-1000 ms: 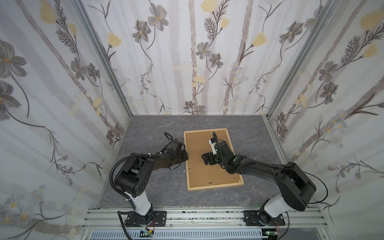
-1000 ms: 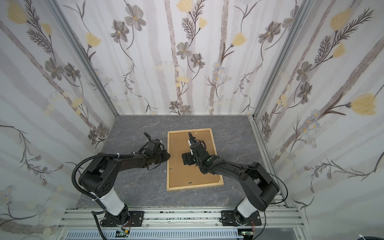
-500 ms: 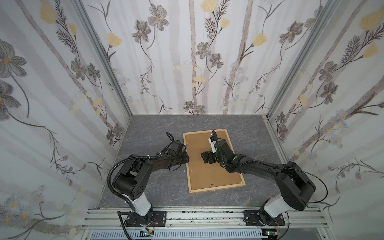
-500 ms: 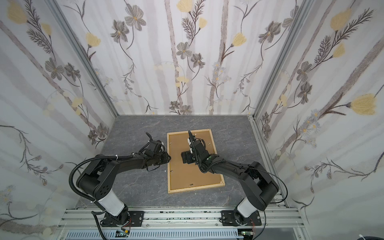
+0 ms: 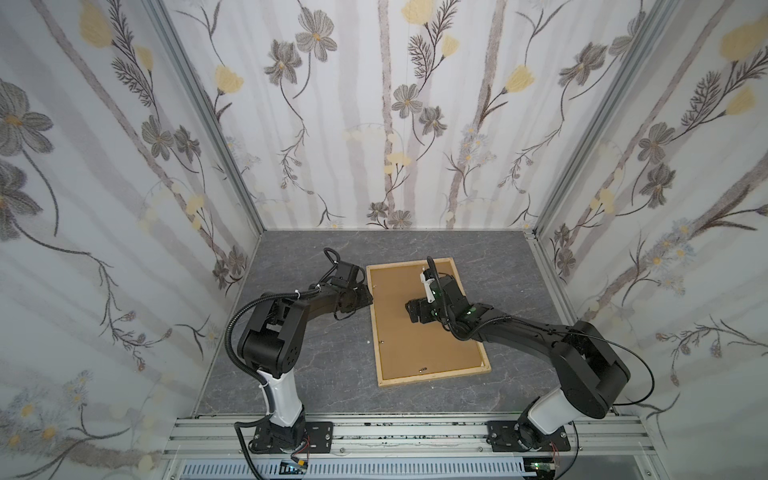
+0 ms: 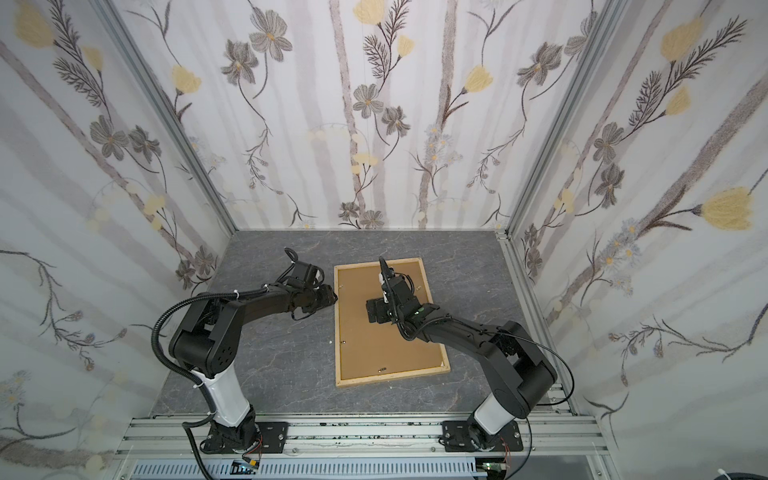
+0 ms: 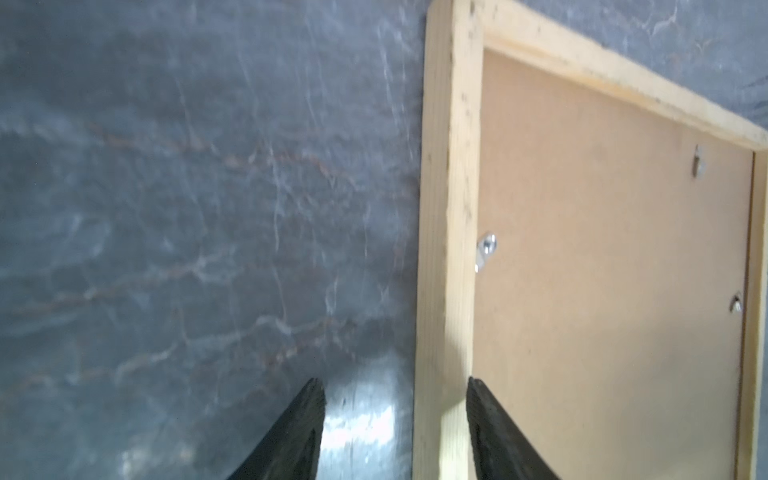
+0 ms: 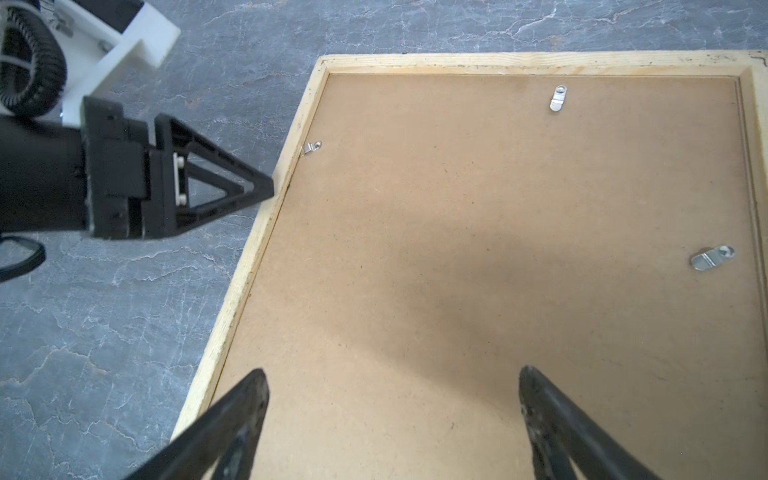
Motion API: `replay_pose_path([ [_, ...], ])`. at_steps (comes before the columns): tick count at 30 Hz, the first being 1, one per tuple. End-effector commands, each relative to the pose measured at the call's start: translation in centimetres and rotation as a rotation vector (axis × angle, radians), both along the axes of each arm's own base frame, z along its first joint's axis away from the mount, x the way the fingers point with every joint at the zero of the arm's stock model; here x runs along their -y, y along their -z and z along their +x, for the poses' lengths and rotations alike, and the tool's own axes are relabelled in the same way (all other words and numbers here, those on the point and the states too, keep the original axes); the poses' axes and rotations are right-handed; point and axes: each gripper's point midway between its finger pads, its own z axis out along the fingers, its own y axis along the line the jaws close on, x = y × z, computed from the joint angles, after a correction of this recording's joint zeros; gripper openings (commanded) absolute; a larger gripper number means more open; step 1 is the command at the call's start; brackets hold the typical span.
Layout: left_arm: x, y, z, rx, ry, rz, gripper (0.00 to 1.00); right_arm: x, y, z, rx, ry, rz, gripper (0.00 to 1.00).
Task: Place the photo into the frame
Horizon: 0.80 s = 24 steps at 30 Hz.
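Note:
The frame (image 5: 432, 376) (image 6: 390, 377) of light wood strips lies face down on the grey table, with a brown backing panel (image 5: 419, 332) filling it. The photo is hidden. My left gripper (image 5: 368, 297) (image 6: 332, 300) sits low at the frame's left strip. In the left wrist view its jaws (image 7: 395, 386) stand open astride that strip (image 7: 449, 208), one finger over the table and one over the panel. My right gripper (image 5: 415, 311) (image 8: 392, 378) hovers open over the panel, holding nothing. The right wrist view shows a left finger (image 8: 232, 191) at the strip.
Small metal turn tabs (image 8: 557, 98) (image 8: 711, 257) (image 8: 311, 147) lie along the panel's edges. Flowered walls close in the table on three sides. An aluminium rail (image 5: 374, 432) with both arm bases runs along the front.
My left gripper's jaws have opened at the frame's left strip. The right arm has hardly moved.

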Motion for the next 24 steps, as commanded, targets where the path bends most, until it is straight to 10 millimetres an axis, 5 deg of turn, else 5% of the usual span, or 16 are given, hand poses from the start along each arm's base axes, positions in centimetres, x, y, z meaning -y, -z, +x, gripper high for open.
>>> replay_pose_path([
  [1,-0.4,-0.1,1.4,-0.015,0.004,0.032,0.58,0.5,0.3,0.1,0.002,0.004,-0.020,0.93],
  [13,0.1,0.8,8.5,-0.034,-0.005,0.062,0.54,0.0,2.2,0.9,-0.028,-0.023,-0.033,0.92],
  [24,2.2,1.6,7.5,-0.057,0.095,0.108,0.23,-0.3,2.5,1.7,-0.032,-0.046,-0.015,0.92],
])
